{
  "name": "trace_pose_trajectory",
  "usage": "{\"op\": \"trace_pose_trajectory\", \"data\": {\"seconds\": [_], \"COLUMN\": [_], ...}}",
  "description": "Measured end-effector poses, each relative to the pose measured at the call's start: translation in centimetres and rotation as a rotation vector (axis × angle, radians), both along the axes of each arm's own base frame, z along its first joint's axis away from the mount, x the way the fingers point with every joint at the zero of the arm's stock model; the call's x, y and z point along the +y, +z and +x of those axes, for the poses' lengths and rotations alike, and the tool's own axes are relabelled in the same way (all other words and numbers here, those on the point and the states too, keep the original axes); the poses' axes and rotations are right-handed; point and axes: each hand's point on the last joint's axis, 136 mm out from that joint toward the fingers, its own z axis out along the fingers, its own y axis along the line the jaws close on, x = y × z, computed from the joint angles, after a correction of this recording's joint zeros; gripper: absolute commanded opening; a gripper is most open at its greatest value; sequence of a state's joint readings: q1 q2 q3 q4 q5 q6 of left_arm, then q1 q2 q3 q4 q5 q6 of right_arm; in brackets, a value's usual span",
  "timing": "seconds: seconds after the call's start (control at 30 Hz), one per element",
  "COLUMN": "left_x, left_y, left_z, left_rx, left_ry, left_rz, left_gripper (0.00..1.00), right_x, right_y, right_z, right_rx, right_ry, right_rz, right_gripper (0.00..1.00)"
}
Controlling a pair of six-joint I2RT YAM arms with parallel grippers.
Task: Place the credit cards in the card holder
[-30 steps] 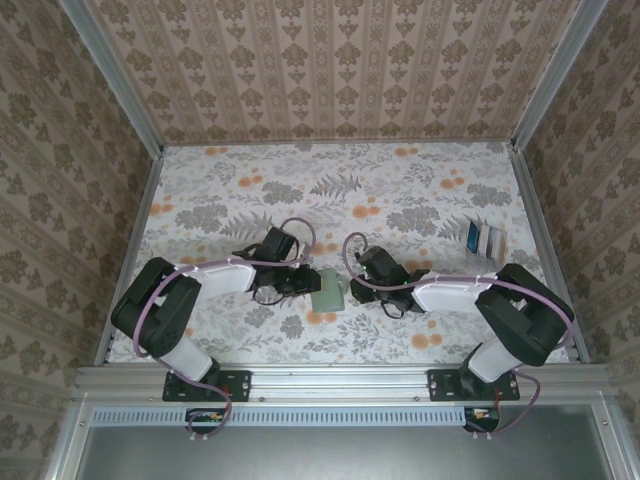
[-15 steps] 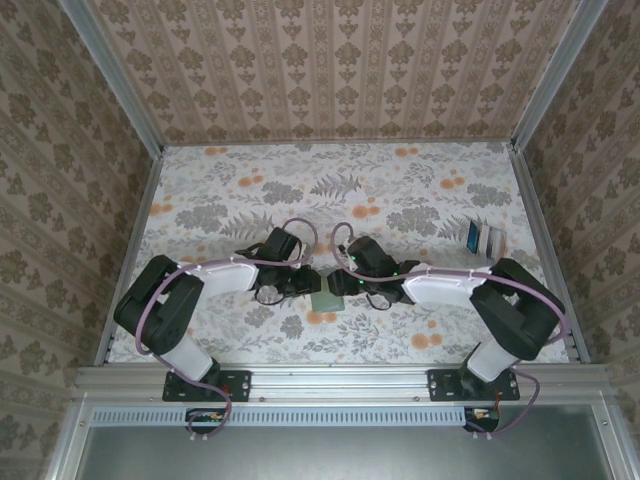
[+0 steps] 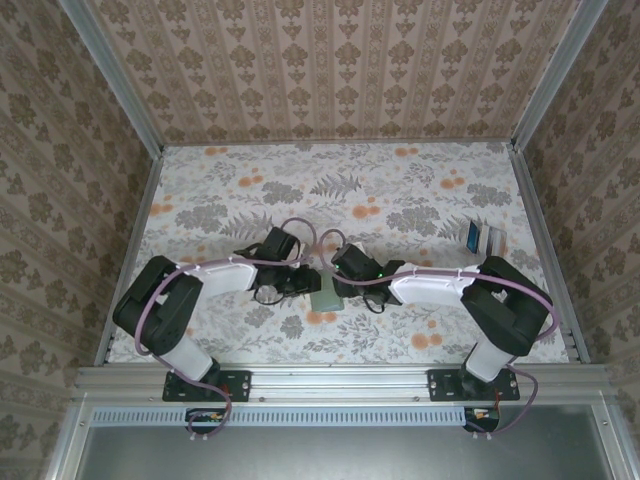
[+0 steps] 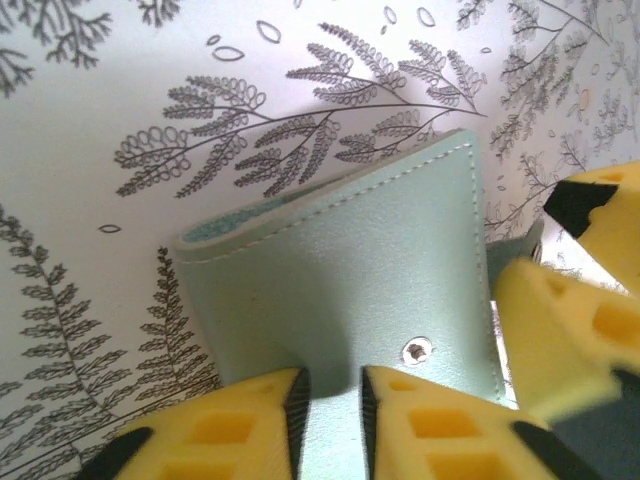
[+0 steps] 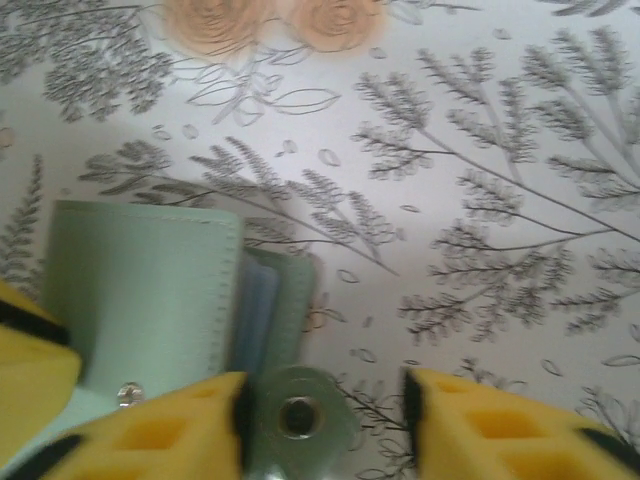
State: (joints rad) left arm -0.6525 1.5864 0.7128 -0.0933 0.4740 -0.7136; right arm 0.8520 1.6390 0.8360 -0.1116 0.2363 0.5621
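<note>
The sage-green card holder point(image 3: 327, 296) lies near the table's front middle, between both grippers. My left gripper point(image 4: 328, 385) is partly open over the card holder point(image 4: 340, 280), its fingers apart at the near cover beside the metal snap. My right gripper point(image 5: 325, 390) is open at the holder's point(image 5: 150, 290) other edge. The round snap tab point(image 5: 298, 415) sits between its jaws against the left finger, with a gap to the right finger. A bluish layer point(image 5: 255, 305) shows between the covers. The credit cards point(image 3: 485, 238), blue-and-white on top, lie at the far right.
The right gripper's yellow fingers point(image 4: 560, 330) crowd the right side of the left wrist view. Patterned walls point(image 3: 340, 70) and metal rails point(image 3: 130, 230) enclose the floral table. The arm bases stand on the front rail point(image 3: 340, 378).
My right gripper has moved left up to the card holder, and its jaws now stand around the snap tab. The left gripper has stayed in place.
</note>
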Motion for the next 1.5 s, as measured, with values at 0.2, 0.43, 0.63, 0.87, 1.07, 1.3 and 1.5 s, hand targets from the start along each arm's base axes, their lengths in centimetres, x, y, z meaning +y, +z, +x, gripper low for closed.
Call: {"op": "trace_pose_trajectory", "data": {"seconds": [0.2, 0.43, 0.63, 0.87, 1.07, 1.3, 1.5], "left_x": [1.1, 1.8, 2.5, 3.6, 5.7, 7.2, 7.5], "left_y": [0.4, 0.7, 0.7, 1.0, 2.8, 2.8, 1.1], "left_z": [0.3, 0.1, -0.2, 0.0, 0.4, 0.1, -0.5], "left_rx": [-0.021, -0.044, -0.046, -0.042, -0.079, -0.078, -0.031], "left_ry": [0.033, 0.046, 0.055, 0.084, 0.151, 0.192, 0.189], "left_rz": [-0.001, 0.009, 0.033, 0.043, 0.017, 0.019, 0.048], "left_gripper": [0.37, 0.39, 0.38, 0.37, 0.38, 0.37, 0.37], "right_x": [-0.6, -0.5, 1.0, 5.0, 6.7, 6.6, 6.0], "right_y": [2.1, 2.7, 2.7, 2.4, 1.5, 1.1, 0.9], "right_z": [0.0, -0.1, -0.9, -0.2, 0.8, 1.6, 1.7], "right_rx": [-0.032, -0.004, 0.052, 0.101, 0.097, 0.082, 0.075], "right_ry": [-0.031, -0.053, -0.007, 0.092, 0.157, 0.168, 0.165], "right_rz": [0.031, 0.103, 0.169, 0.216, 0.177, 0.108, 0.073], "right_gripper": [0.38, 0.27, 0.47, 0.53, 0.52, 0.29, 0.18]}}
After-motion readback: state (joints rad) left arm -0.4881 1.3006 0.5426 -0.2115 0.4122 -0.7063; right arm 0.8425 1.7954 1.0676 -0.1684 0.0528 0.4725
